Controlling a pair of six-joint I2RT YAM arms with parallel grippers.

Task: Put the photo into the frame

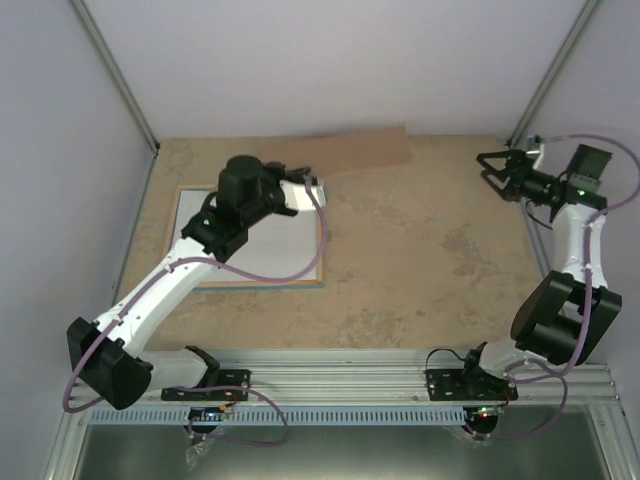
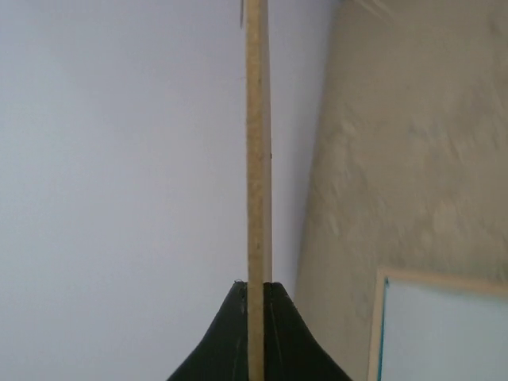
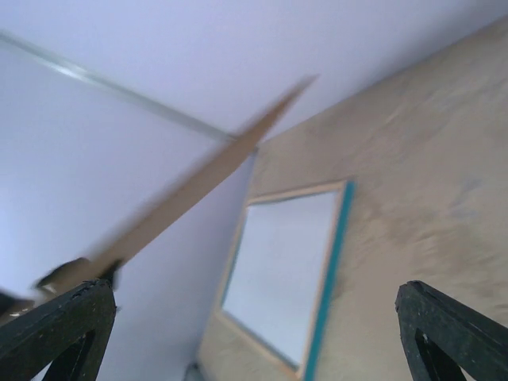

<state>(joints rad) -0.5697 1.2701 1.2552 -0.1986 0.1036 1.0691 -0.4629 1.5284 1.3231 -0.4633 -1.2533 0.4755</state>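
Observation:
The frame (image 1: 262, 284) lies flat on the table at the left, pale wooden back edges up and turquoise showing along its sides; its inside looks plain white-grey. It also shows in the left wrist view (image 2: 379, 317) and the right wrist view (image 3: 329, 262). The photo is out of view. My left gripper (image 1: 300, 178) hovers over the frame's far right corner, shut on a flat brown backing panel (image 1: 360, 152), which I see edge-on between the fingers (image 2: 257, 159). My right gripper (image 1: 490, 170) hangs open at the far right, holding nothing (image 3: 254, 292).
The backing panel (image 3: 198, 186) reaches along the back wall toward the middle. White enclosure walls stand close at the left, back and right. Bare speckled tabletop (image 1: 430, 260) lies between the frame and the right arm.

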